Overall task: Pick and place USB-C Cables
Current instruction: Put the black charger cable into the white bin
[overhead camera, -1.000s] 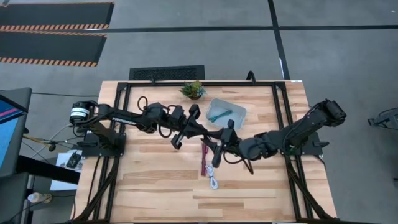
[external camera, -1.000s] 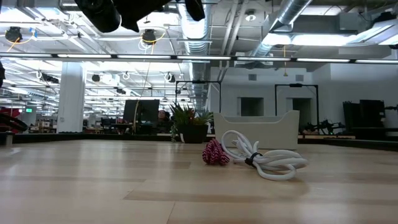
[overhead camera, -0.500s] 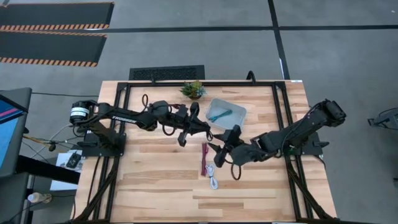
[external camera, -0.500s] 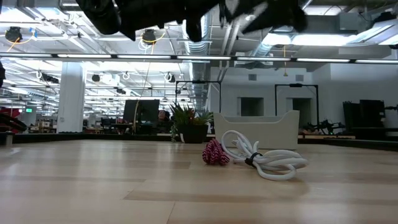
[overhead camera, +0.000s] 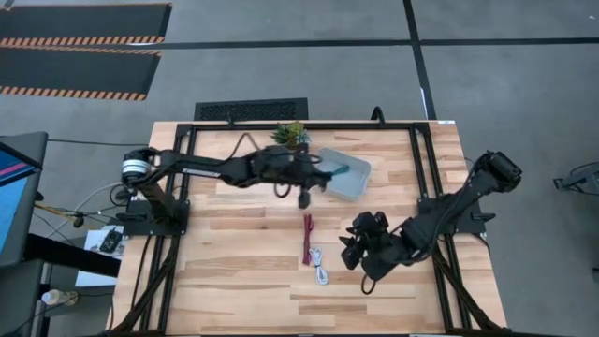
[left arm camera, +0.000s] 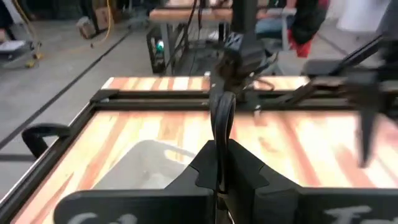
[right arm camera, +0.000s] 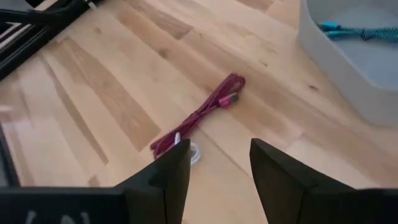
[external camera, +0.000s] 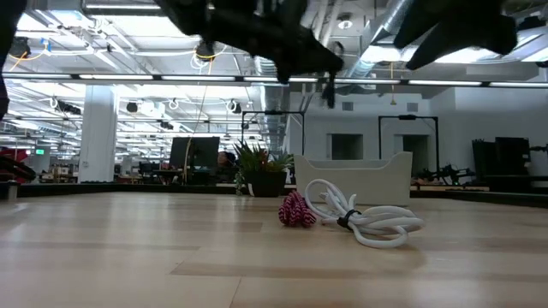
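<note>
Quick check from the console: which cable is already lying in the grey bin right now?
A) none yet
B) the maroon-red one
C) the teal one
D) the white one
C: the teal cable lies inside the grey bin, while the maroon-red cable and the white cable lie on the table, and the left gripper grips a dark cable.

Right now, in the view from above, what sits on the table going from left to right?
Left arm's base → plant → red cable → white cable → bin with the teal cable → right arm's base.
</note>
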Robot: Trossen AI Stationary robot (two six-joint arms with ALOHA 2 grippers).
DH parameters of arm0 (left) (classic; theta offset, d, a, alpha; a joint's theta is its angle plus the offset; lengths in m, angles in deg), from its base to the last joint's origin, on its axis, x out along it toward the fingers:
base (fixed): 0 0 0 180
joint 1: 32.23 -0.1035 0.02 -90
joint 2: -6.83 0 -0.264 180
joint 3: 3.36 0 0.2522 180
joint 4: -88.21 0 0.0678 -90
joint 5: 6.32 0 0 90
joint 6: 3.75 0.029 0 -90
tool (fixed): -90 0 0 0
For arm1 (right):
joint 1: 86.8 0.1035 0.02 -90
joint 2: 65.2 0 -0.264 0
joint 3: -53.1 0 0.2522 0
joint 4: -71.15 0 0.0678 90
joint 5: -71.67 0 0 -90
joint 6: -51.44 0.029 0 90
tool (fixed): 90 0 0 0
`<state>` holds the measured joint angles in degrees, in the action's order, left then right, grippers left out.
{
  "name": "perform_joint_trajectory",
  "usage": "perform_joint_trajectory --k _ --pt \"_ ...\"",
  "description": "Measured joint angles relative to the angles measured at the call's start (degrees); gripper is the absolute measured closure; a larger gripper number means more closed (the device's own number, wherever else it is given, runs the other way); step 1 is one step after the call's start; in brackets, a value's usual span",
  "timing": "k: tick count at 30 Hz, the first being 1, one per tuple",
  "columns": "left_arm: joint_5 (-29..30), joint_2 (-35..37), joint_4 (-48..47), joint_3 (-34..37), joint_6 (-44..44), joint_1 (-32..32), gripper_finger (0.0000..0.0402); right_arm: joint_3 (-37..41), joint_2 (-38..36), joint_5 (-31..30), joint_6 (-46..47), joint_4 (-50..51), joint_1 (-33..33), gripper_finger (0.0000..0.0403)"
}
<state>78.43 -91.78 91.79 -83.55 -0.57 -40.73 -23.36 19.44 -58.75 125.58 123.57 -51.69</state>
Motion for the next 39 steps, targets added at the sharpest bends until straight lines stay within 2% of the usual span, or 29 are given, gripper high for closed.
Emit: perform_joint_trajectory --k 4,10,17,21,29,39 --pt "0.33 -7.08 -2.54 -6.36 0.26 -1.80 0.0401 0.00 0.00 0.00 3.11 0.17 2.30 0.0222" --pt "3.81 -17.31 -6.84 -14.84 0.08 -3.63 0.0401 0.02 0.00 -0.15 6.82 0.78 5.23 0.0230" --pt "7.66 -26.86 -9.51 -22.15 1.29 -3.25 0.0401 0.02 0.00 -1.46 8.41 1.33 5.77 0.0238" --pt "7.66 -31.49 -11.41 -26.68 2.04 -3.10 0.0401 0.02 0.00 -1.66 8.47 1.37 5.71 0.0241" --pt "8.99 -37.68 -19.52 -34.68 4.39 -2.62 0.0401 0.02 0.00 -1.66 8.52 1.61 5.73 0.0244" --pt "9.15 -38.51 -21.87 -35.32 4.27 -3.07 0.0400 0.02 0.00 -1.64 8.38 1.74 5.73 0.0244"
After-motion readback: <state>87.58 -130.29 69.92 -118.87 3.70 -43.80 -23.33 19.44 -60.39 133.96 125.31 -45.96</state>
